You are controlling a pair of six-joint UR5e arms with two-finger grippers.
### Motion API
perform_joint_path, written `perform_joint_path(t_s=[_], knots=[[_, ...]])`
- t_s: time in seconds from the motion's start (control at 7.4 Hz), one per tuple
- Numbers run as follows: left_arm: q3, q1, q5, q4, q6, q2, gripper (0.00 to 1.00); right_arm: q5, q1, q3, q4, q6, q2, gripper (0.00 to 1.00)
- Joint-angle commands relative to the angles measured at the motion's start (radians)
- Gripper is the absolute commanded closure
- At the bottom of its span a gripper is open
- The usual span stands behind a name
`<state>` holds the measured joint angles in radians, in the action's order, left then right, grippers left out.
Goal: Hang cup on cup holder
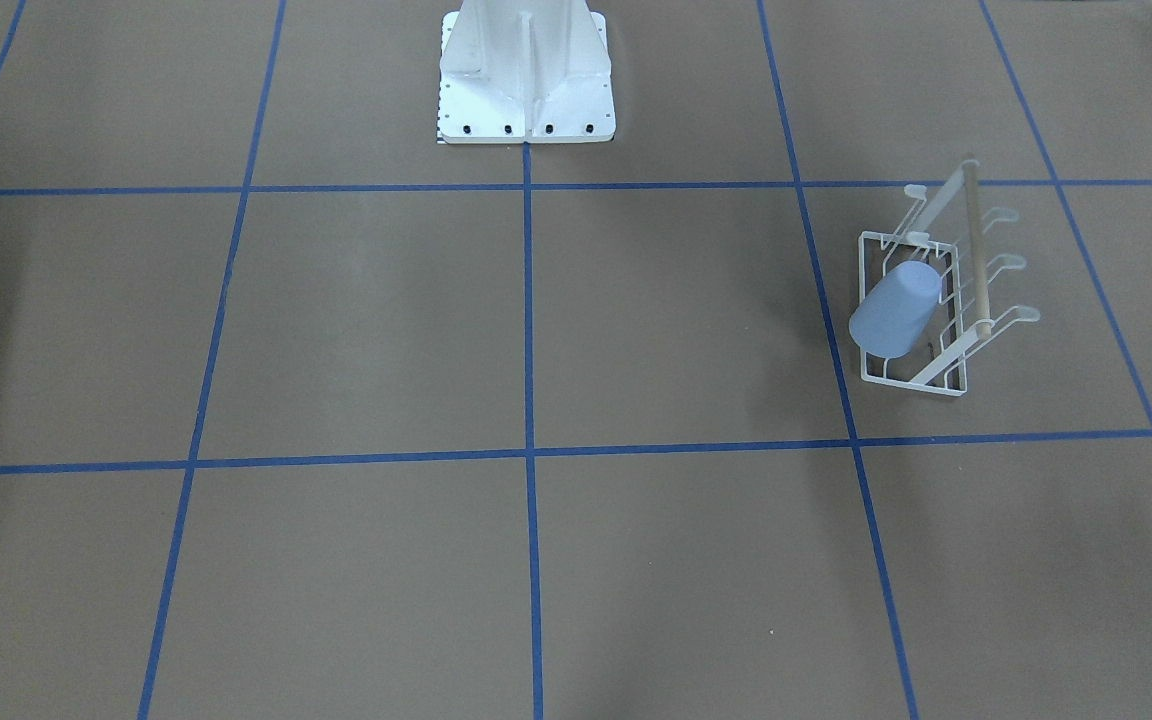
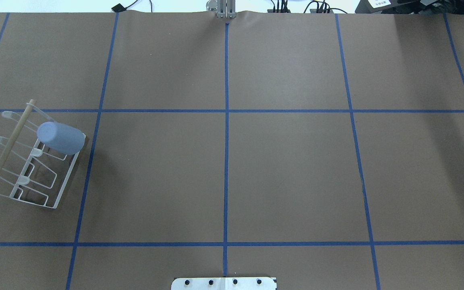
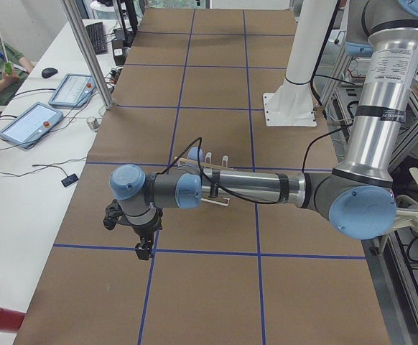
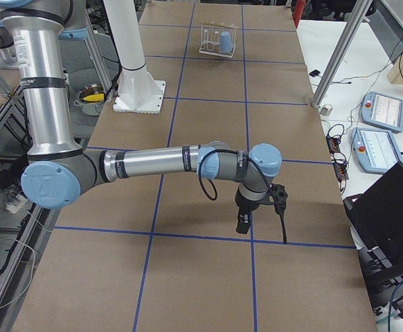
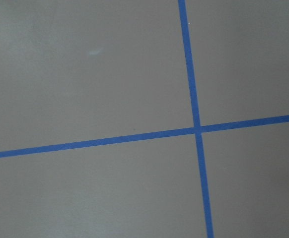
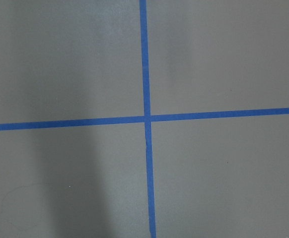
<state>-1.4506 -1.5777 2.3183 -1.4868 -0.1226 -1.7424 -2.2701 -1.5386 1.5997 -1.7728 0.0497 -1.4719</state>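
Starting nearest the robot, the white pedestal [image 2: 224,283] stands at the edge of the table [image 2: 288,173], which has a brown cover with blue tape lines [image 2: 226,161] in a grid. Out on the robot's left side sits the cup holder [image 2: 34,189], a white wire rack set at an angle to the grid with a wooden rod [image 2: 8,147] along its top. The cup [image 2: 61,137] is on it. It's pale blue and tilted, resting over the wire at the end farthest from the robot, on the side facing the table's middle. Neither gripper is anywhere near it. The left gripper [image 3: 143,248] and right gripper [image 4: 243,223] both point down near tape crossings. They only show in the side cameras, so I honestly can't tell if the fingers are apart or together.
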Motion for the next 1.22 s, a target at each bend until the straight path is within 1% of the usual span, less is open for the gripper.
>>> perform_joint_path(t_s=[0.0,0.14,0.27,1.08], knots=[[-0.034,-0.007,0.032,0.005,0.032,0.01,0.02,0.006,0.0,-0.009,0.007,-0.002,-0.022,0.0],[-0.068,-0.007,0.032,0.007,0.034,0.036,0.02,0.006,0.0,-0.011,0.007,-0.004,-0.021,0.0],[-0.074,-0.007,0.032,0.013,0.034,0.038,0.02,0.006,0.0,-0.009,0.009,-0.004,-0.019,0.0],[-0.07,-0.004,0.029,0.008,0.032,0.043,0.02,0.006,-0.005,0.002,0.009,-0.004,-0.018,0.0]])
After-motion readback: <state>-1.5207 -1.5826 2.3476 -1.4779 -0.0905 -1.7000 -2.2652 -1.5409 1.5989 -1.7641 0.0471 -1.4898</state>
